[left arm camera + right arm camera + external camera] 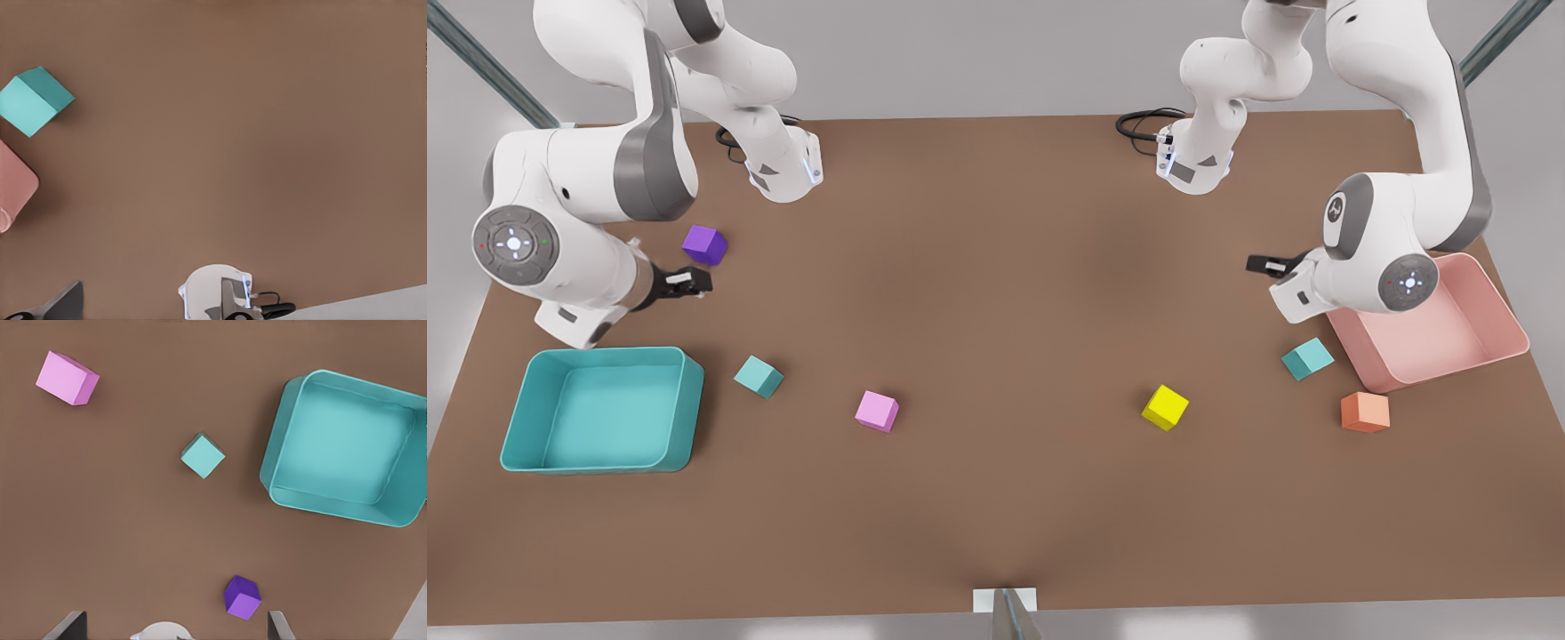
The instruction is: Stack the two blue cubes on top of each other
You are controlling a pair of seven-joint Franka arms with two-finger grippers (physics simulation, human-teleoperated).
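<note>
At the front view's left, the right gripper (pixel 694 283) hangs released, jaws spread, just beside the purple cube (pixel 704 244). The first blue cube (pixel 759 376) lies on the table a little ahead of it, near the teal tray (pixel 689 391), and looks like its natural pick. The second blue cube (pixel 1307 358) rests well apart, near the left gripper (pixel 1263 264) and beside the pink tray (pixel 1507 320); whether that tool is released or clenched I cannot tell, and nothing is stacked yet.
</note>
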